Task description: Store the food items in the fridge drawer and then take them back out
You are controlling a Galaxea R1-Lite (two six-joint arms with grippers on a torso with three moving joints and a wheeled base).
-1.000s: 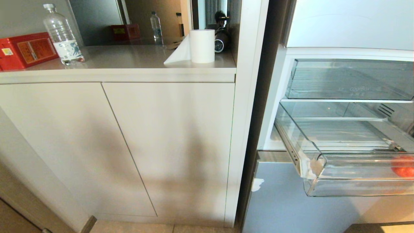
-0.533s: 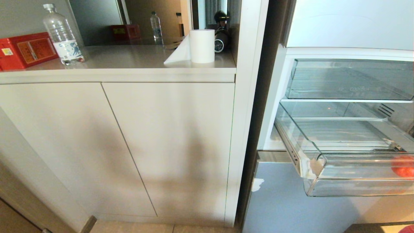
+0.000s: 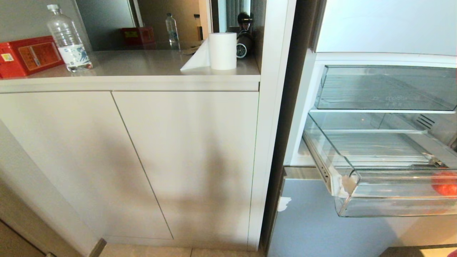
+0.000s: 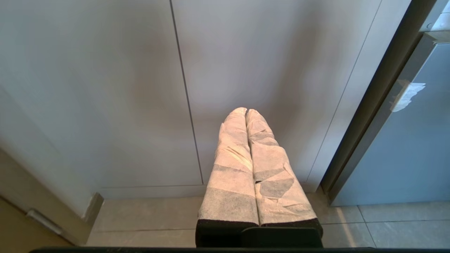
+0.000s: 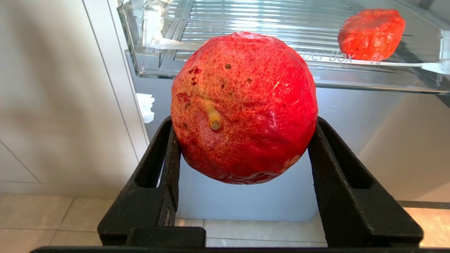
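The right gripper (image 5: pixel 244 140) clamps one red fruit (image 5: pixel 244 105) between its black fingers, below and in front of the pulled-out drawer (image 5: pixel 246 75) — the second fruit (image 5: pixel 371 33) lies inside on the ribbed bottom. The left gripper (image 4: pixel 246 112) hangs by the cabinet (image 4: pixel 105 88), fingers pressed together.

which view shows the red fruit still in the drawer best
The right wrist view: the second red fruit lies whole on the fridge drawer's ribbed floor. The head view catches only part of it at the frame's edge. The left wrist view misses it.
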